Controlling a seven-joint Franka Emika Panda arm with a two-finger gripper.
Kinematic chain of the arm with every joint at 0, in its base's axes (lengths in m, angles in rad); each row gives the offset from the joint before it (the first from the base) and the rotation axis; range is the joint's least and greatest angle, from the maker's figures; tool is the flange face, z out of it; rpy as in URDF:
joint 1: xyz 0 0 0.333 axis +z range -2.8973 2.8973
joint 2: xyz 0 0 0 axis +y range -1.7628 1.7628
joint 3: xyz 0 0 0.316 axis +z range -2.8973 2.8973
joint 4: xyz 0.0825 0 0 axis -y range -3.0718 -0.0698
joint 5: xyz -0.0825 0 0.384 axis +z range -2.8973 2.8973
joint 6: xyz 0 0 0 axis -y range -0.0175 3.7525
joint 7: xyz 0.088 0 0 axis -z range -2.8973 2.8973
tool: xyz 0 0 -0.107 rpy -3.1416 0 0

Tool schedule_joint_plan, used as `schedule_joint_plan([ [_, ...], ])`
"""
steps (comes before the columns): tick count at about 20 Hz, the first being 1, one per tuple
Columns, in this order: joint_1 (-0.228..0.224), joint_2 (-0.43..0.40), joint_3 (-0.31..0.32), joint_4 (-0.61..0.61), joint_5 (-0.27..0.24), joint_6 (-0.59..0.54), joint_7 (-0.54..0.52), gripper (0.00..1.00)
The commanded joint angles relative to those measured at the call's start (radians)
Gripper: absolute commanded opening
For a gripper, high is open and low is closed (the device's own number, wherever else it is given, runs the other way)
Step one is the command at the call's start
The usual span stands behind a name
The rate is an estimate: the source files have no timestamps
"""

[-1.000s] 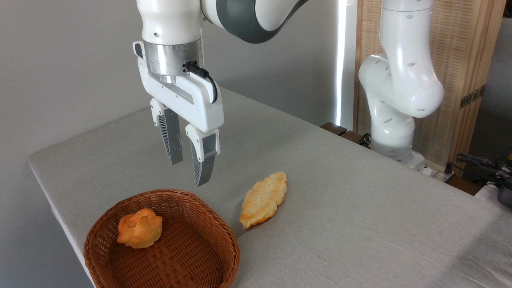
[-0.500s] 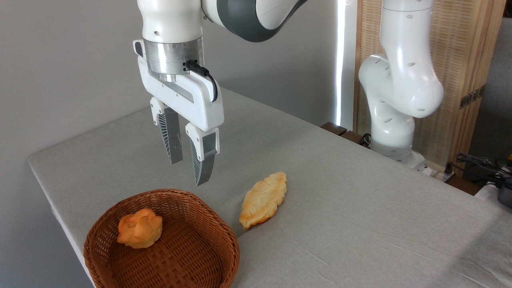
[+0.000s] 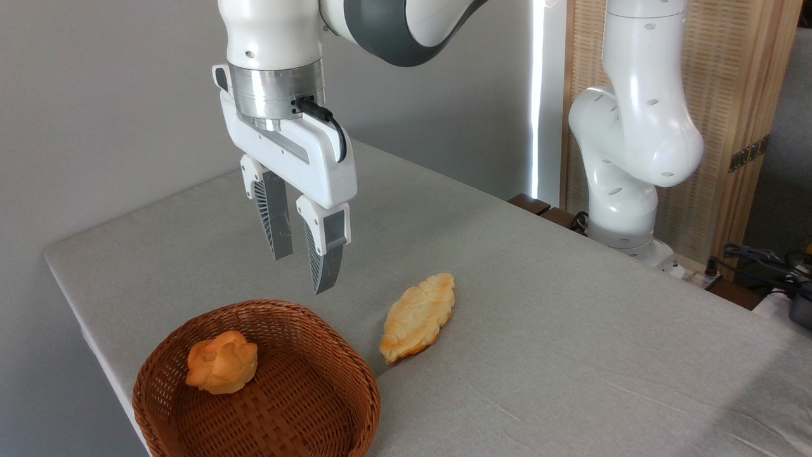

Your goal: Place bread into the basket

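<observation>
The bread point(image 3: 419, 315), a long pale golden pastry with a bumpy top, lies on the grey table just right of the basket point(image 3: 342, 381). That round brown wicker basket sits at the table's front left corner. My gripper point(image 3: 302, 274) hangs open above the basket's far rim, left of the bread and clear of it, with nothing between its fingers.
A small round orange-brown bun point(image 3: 222, 362) rests inside the basket at its left side. The arm's white base point(image 3: 625, 209) stands at the back right of the grey table point(image 3: 571, 355). Cables point(image 3: 761, 260) lie off the table's right edge.
The gripper has not moved. Bread, bun and basket have not moved.
</observation>
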Motion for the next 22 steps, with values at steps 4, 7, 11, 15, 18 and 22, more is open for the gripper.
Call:
schedule_joint_plan([
  [4,-0.005,-0.009,0.006,0.011,0.011,-0.032,-0.009,1.00],
  [7,-0.005,-0.009,0.006,0.011,0.011,-0.032,-0.008,1.00],
  [11,-0.007,-0.009,0.006,0.011,0.011,-0.046,-0.009,1.00],
  [15,-0.005,-0.007,0.006,0.011,0.011,-0.058,-0.009,1.00],
  [18,-0.007,-0.020,0.006,0.002,0.009,-0.061,-0.012,1.00],
  [22,-0.007,-0.049,0.006,-0.041,0.009,-0.074,-0.011,1.00],
])
